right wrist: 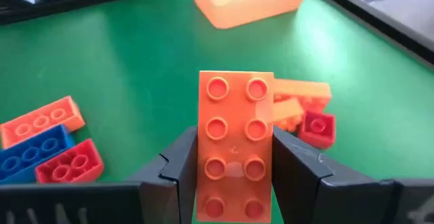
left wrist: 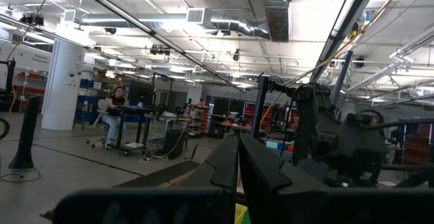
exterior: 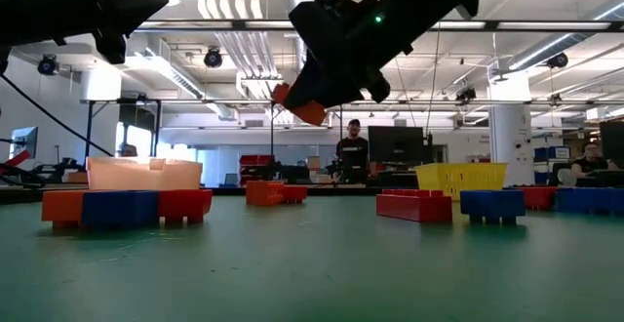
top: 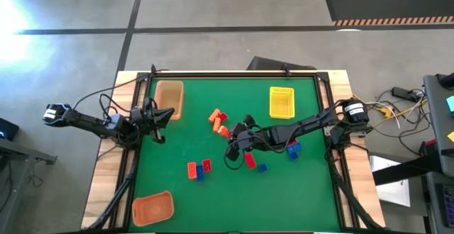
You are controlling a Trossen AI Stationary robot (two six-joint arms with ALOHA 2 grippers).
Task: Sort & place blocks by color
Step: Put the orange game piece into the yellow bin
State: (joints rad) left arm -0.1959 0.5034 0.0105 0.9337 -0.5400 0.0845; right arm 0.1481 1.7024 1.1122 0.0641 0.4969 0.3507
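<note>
Your right gripper pinches an orange block between its fingers, above the desk. Your left gripper waits by the tan tray, fingers pressed together.

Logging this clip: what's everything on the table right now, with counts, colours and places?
tan rectangular plastic tray: one, tan, far left of the green mat
yellow slatted plastic tray: one, yellow, far right
orange plastic tray: one, orange, near-left corner
brick trio: three, orange, blue, red, near centre
brick cluster: a few, orange and red, centre; exact count unclear
bricks under the right arm: red, small blue, blue
orange eight-stud brick: one, held above the mat
left tool: shut, empty, beside the tan tray
right tool: shut on the orange eight-stud brick, mid-mat
</note>
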